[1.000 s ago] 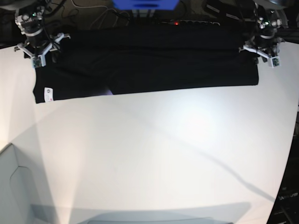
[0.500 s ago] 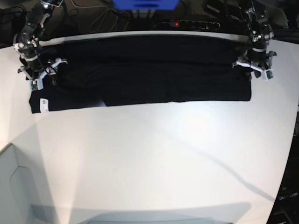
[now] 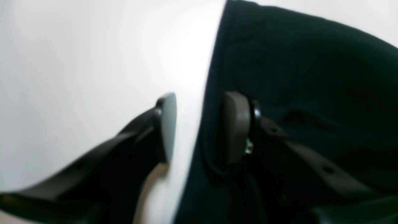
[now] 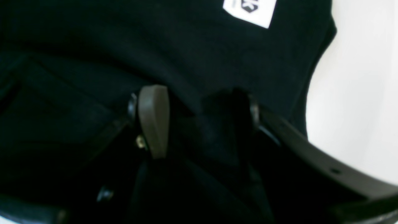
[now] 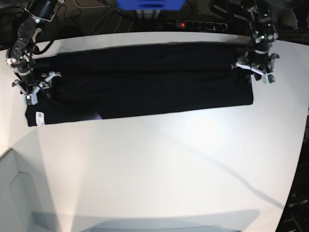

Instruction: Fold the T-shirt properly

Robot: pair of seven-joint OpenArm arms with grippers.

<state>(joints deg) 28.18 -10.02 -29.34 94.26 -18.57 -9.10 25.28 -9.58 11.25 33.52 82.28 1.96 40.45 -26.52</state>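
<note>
A white tabletop [image 5: 159, 169] seen from above, with a black T-shirt [image 5: 145, 79] lying across its far part as a long, flat horizontal band.

At the shirt's left end in the base view stands the right gripper [image 5: 32, 84]. Its wrist camera shows its fingers set wide with black cloth lying loosely under and between them, so it does not appear to be pinching the shirt's edge. A small white tag [image 5: 39, 116] lies on the corner just nearer the camera than this gripper.

Over the past second the whole band has been drawn away from the tabletop's far edge and toward the camera. A strip of white now shows behind the shirt, and the cloth looks flatter and straighter.

At the shirt's right end is the left gripper [image 5: 256, 67]. In its wrist view one finger rests on the cloth and the other over bare tabletop, with the shirt's side edge running between them and a clear gap showing. Whether it truly clamps the edge I cannot tell.

This reads as a drag to lay the half-folded shirt clear for its next fold.
</note>
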